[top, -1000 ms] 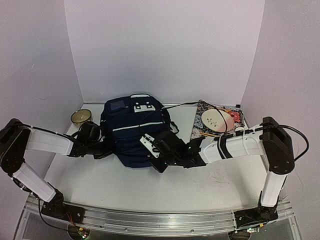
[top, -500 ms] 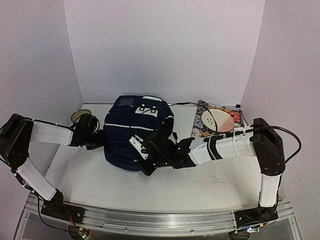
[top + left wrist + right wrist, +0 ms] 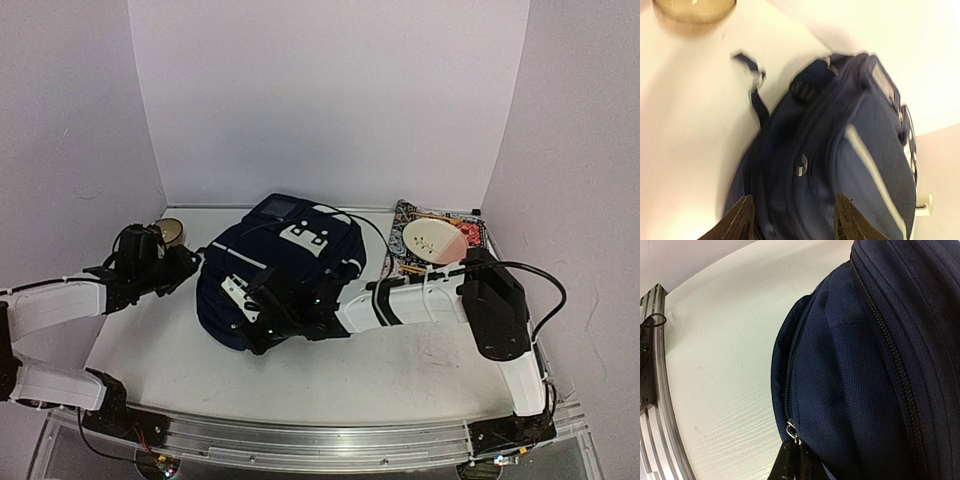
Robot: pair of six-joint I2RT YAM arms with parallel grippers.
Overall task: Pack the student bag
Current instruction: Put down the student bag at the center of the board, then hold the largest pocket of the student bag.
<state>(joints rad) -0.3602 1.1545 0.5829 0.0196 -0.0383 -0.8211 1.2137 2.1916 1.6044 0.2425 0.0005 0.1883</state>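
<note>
Right, student bag [image 3: 300, 262] sits mid-table, nearer the back edge, right gripper [image 3: 792, 462] pinched on its zipper pull [image 3: 791, 430]. Left gripper [image 3: 792, 220] gapes beside the bag; I'd brace there and draw the zip slowly along its track.

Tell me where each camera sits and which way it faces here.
Top external: above and behind the arm bases, looking down on the table at the student bag; both arms show.
Left wrist: left of the bag, facing its side; open left gripper at the bottom edge.
Right wrist: low at the bag's near edge, facing fabric and zipper pull; right gripper shut on it.
Shared: all three see the bag; top and left wrist both see the round tin.
</note>
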